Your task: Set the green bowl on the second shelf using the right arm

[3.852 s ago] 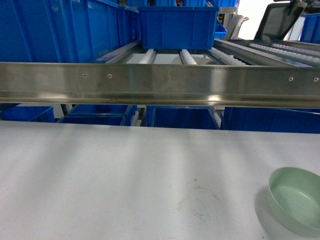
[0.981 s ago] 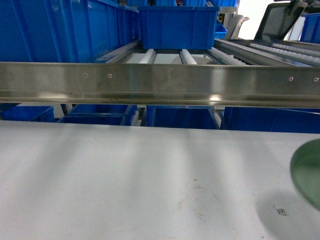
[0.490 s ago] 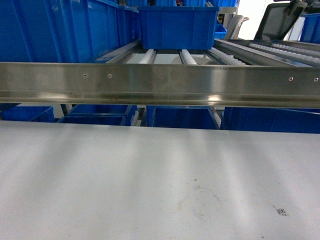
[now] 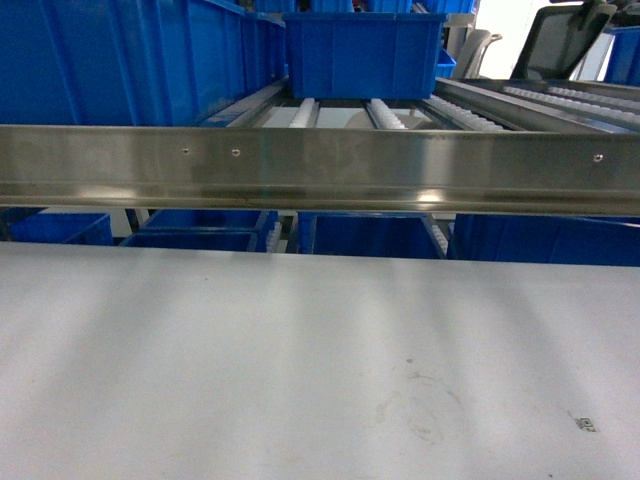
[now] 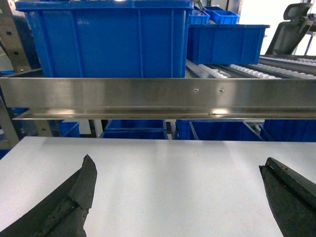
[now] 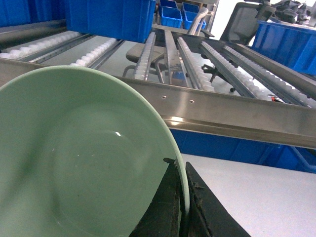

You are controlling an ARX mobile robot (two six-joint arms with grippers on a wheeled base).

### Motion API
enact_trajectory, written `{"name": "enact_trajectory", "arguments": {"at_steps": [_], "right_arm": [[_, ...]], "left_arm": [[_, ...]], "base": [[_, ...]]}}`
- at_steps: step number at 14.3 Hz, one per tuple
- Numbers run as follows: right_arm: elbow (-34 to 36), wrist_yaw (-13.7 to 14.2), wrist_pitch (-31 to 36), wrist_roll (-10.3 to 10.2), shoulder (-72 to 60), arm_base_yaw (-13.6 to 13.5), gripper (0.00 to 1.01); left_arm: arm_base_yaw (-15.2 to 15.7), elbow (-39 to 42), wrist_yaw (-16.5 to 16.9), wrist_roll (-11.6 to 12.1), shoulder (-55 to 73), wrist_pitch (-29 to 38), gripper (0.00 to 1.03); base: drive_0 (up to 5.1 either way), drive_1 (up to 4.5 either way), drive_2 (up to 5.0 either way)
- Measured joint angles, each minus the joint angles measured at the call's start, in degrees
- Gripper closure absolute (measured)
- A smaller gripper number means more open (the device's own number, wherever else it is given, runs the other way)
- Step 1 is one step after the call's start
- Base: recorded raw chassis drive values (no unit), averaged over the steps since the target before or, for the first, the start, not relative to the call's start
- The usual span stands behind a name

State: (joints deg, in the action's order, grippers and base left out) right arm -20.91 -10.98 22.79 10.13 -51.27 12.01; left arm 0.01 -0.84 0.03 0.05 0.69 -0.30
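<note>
The pale mint-green bowl (image 6: 84,158) fills the left of the right wrist view, tilted so its inside faces the camera. My right gripper (image 6: 181,173) is shut on its rim, one finger inside and one outside. The bowl hangs above the white table, in front of the steel rail of the roller shelf (image 6: 232,116). Neither the bowl nor the right gripper shows in the head view. My left gripper (image 5: 177,170) is open above the bare table, nothing between its fingers (image 5: 74,197).
A steel front rail (image 4: 320,165) runs across the roller shelf, with white roller tracks (image 4: 385,112) behind it. A blue crate (image 4: 362,52) stands at the back of the rollers; more blue crates (image 4: 100,60) to the left and below. A white table (image 4: 300,360) lies in front.
The bowl rose from the table at the right and left the head view. The head view has shifted slightly, so the scene sits a little further right.
</note>
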Motion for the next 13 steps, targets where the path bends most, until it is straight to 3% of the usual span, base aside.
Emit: {"name": "enact_trajectory", "arguments": {"at_steps": [13], "right_arm": [[0.0, 0.0, -0.1, 0.0, 0.0, 0.0, 0.99]], "left_arm": [[0.0, 0.0, -0.1, 0.0, 0.0, 0.1, 0.05]], "base": [[-4.9, 2.50, 2.5]]}}
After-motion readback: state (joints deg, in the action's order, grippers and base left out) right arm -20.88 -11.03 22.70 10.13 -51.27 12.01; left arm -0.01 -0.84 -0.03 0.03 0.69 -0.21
